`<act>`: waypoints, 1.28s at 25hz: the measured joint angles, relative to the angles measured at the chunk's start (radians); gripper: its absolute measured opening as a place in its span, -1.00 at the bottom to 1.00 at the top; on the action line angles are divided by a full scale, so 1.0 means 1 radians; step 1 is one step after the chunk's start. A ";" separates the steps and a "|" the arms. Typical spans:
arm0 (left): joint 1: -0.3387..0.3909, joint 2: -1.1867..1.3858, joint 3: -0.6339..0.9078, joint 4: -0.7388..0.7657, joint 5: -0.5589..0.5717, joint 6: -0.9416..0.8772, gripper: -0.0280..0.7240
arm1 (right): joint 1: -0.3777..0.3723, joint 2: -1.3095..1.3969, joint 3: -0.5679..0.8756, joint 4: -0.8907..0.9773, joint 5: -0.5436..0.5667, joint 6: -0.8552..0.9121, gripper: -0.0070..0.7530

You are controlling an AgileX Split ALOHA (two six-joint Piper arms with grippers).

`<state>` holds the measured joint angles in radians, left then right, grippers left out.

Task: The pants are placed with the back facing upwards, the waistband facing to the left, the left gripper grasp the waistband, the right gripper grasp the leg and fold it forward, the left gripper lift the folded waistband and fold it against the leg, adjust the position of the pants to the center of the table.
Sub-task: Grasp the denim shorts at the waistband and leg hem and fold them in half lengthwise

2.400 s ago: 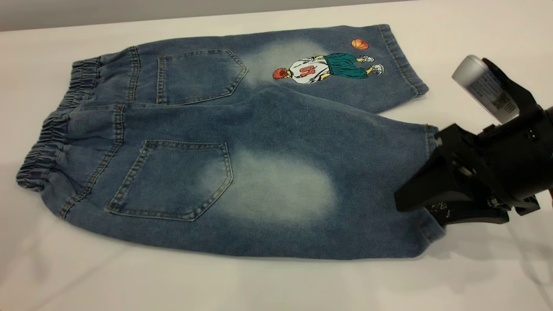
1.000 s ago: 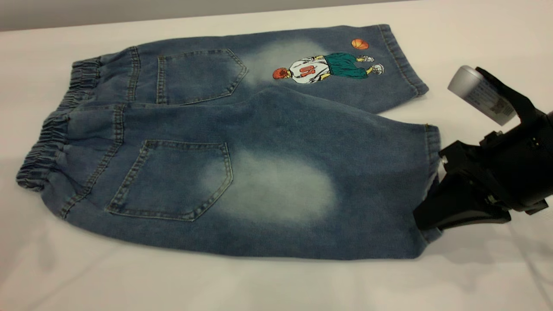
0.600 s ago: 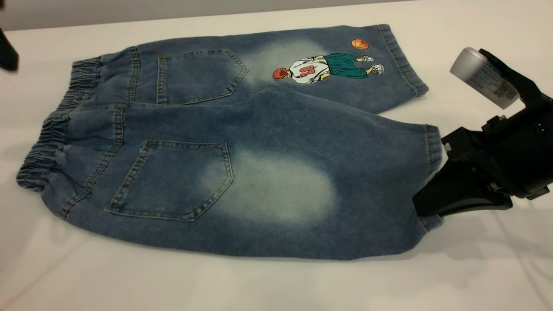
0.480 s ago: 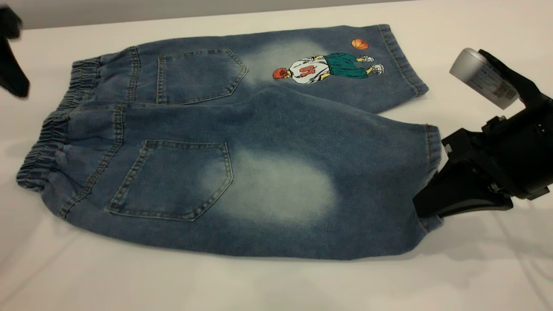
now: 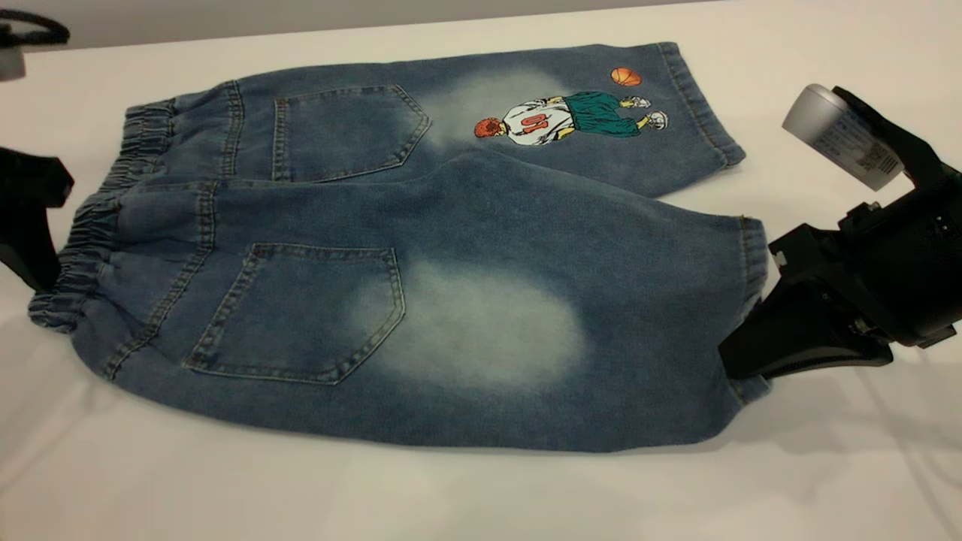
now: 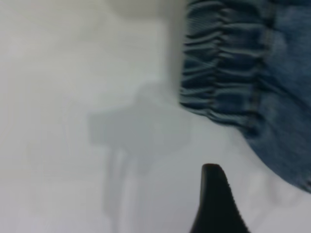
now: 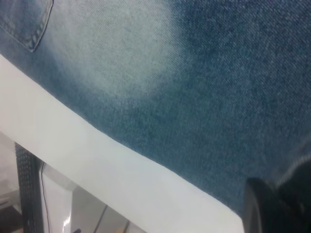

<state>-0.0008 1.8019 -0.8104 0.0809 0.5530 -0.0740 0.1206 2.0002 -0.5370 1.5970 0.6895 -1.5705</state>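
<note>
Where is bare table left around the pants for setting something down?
The table is bare in a broad strip in front of the pants, and in a narrower band behind them. It is crowded at both ends: the left gripper at the waistband, the right gripper on the leg hem.

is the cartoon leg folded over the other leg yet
No, the pants lie flat on the table, the cartoon leg spread out beside the plain leg.
</note>
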 joint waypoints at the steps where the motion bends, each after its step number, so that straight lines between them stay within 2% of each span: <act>1: 0.001 0.007 0.000 0.018 -0.003 -0.014 0.18 | 0.000 0.000 0.000 -0.001 0.000 0.000 -0.96; 8: 0.063 0.032 0.000 0.103 -0.055 -0.075 0.18 | 0.000 0.000 0.000 -0.004 0.012 0.000 -0.96; 14: 0.058 0.086 0.000 0.102 -0.188 -0.071 0.18 | 0.000 0.000 0.000 -0.004 0.011 0.000 -0.96; 28: 0.058 0.237 -0.002 0.067 -0.271 -0.060 0.17 | 0.000 0.000 0.000 -0.006 0.023 0.000 -0.95; 32: 0.058 0.258 -0.003 0.046 -0.285 -0.060 0.08 | -0.001 0.000 0.000 -0.006 0.023 0.001 -0.95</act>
<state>0.0569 2.0602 -0.8135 0.1270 0.2676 -0.1339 0.1197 2.0002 -0.5370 1.5907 0.7122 -1.5695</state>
